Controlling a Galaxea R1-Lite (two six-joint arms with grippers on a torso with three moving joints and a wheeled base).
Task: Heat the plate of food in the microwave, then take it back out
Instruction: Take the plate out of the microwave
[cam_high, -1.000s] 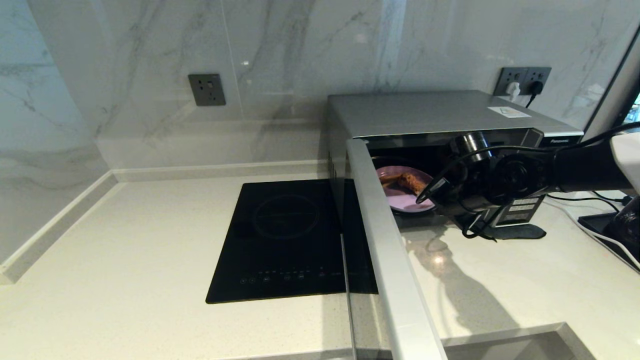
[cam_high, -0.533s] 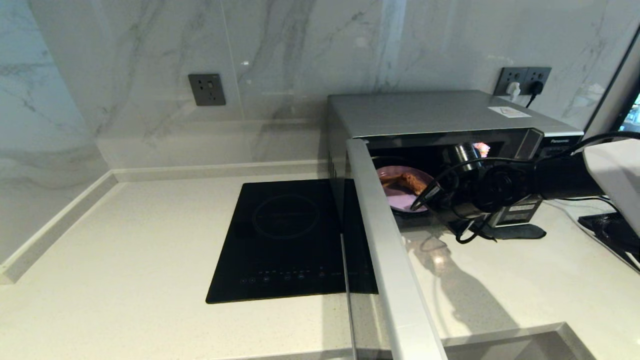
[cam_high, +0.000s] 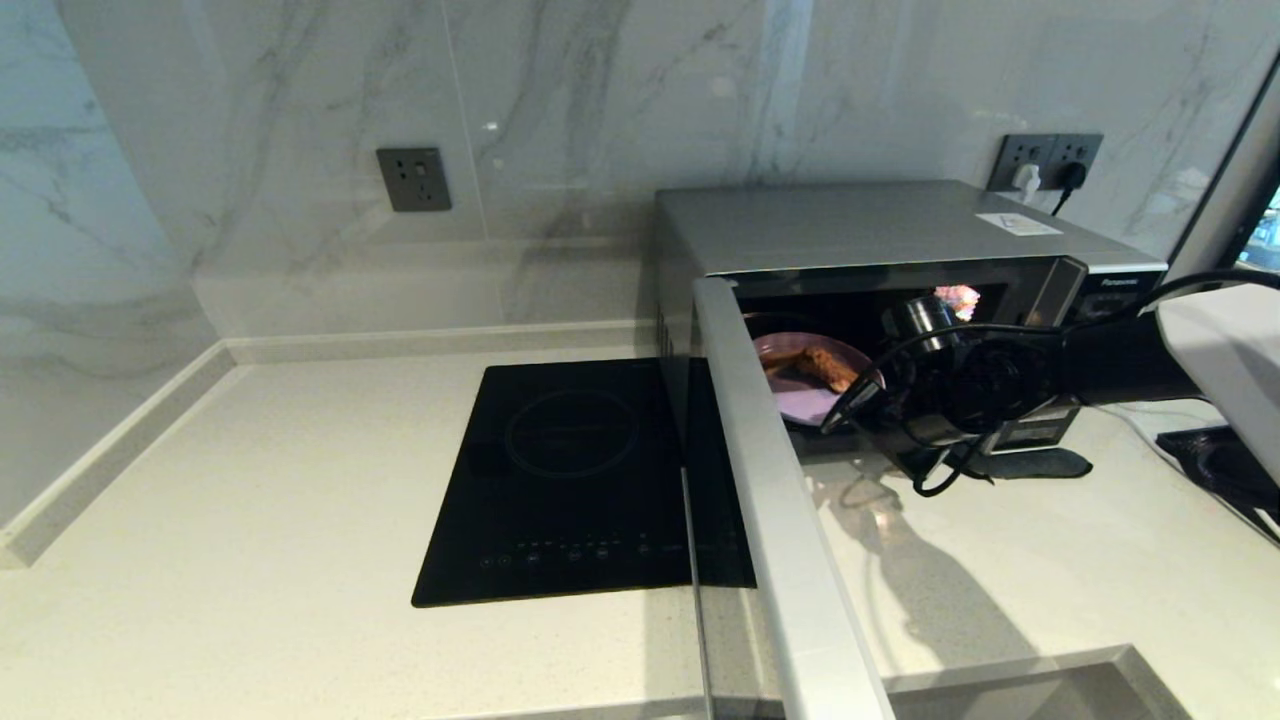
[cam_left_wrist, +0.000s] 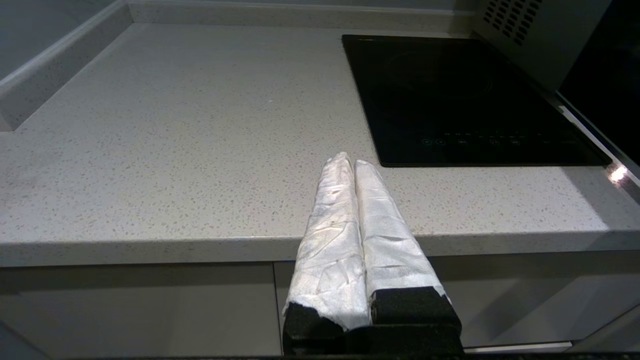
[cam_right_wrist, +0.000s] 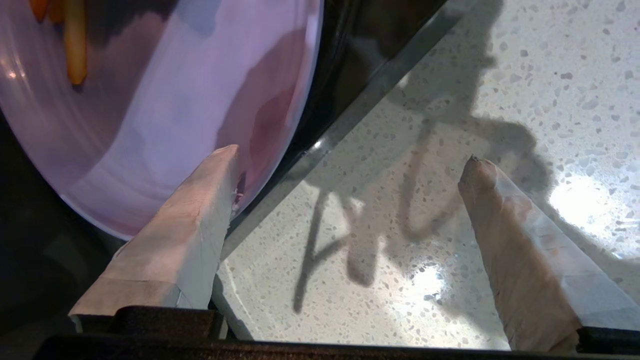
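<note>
The silver microwave (cam_high: 880, 225) stands at the back right with its door (cam_high: 770, 480) swung wide open towards me. Inside, near the front sill, sits the lilac plate (cam_high: 805, 400) with the brown chicken piece (cam_high: 825, 365). The right wrist view shows the plate (cam_right_wrist: 165, 100) and its fries (cam_right_wrist: 75, 45) close up. My right gripper (cam_right_wrist: 350, 156) is open at the plate's near rim. One finger (cam_right_wrist: 200, 210) lies over the rim and the other (cam_right_wrist: 510, 225) hangs over the countertop. The right arm (cam_high: 985, 385) hides part of the opening. My left gripper (cam_left_wrist: 352, 162) is shut and empty, parked off the counter's front edge.
A flat black induction hob (cam_high: 580, 470) lies left of the microwave, partly under the open door. Wall sockets (cam_high: 1045, 160) with plugs and a white cable (cam_high: 1190, 455) are at the right. A dark device (cam_high: 1225, 470) sits at the far right edge.
My right arm has moved slightly down, bringing the open gripper closer to the plate's rim. The plate, the door and the left arm have stayed put.
</note>
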